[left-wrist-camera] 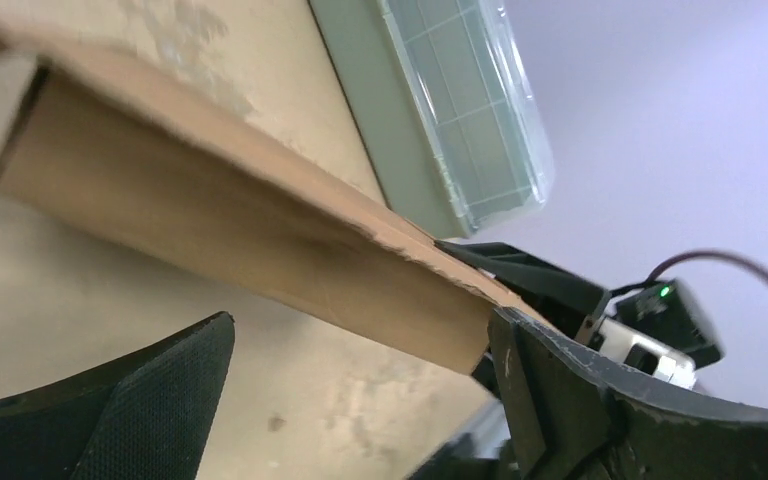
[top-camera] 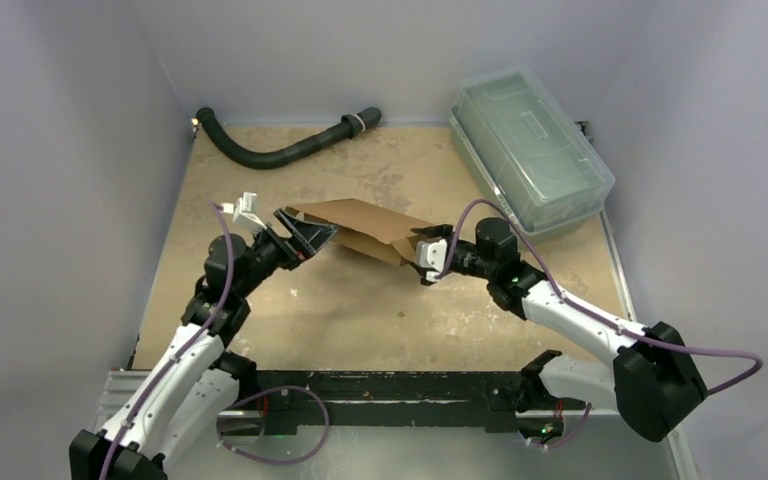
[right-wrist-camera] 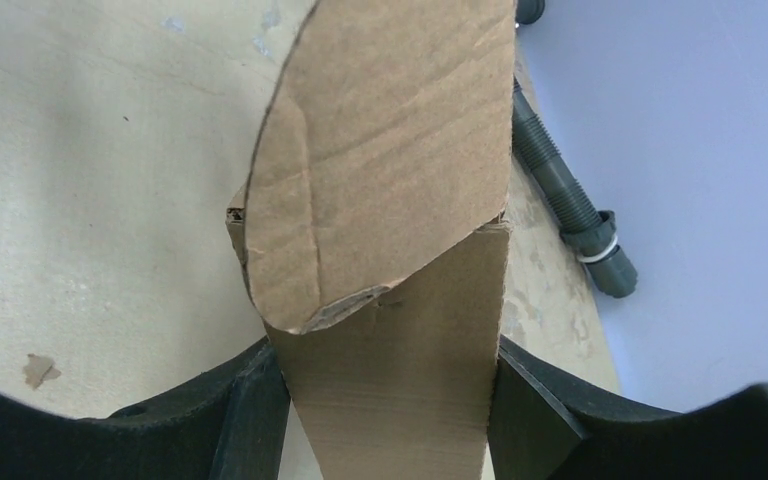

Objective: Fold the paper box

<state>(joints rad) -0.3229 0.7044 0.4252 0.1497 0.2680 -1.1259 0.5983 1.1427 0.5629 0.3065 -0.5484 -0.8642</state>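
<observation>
The paper box [top-camera: 365, 228], a partly folded sheet of brown cardboard, is held tilted above the middle of the table. My right gripper [top-camera: 425, 257] has its right end: in the right wrist view both fingers press the side edges of a cardboard panel [right-wrist-camera: 390, 400], so the gripper [right-wrist-camera: 388, 355] is shut on it. A rounded flap [right-wrist-camera: 390, 150] stands up beyond that panel. My left gripper [top-camera: 305, 238] is at the box's left end with its jaws wide apart. In the left wrist view the cardboard [left-wrist-camera: 210, 210] runs just past the open gripper [left-wrist-camera: 360, 330], its corner close to the right finger [left-wrist-camera: 550, 400].
A clear greenish plastic lidded bin [top-camera: 530, 150] stands at the back right, also seen in the left wrist view [left-wrist-camera: 460, 110]. A black corrugated hose [top-camera: 280, 150] lies along the back left edge. The worn tabletop [top-camera: 360, 310] is walled on three sides.
</observation>
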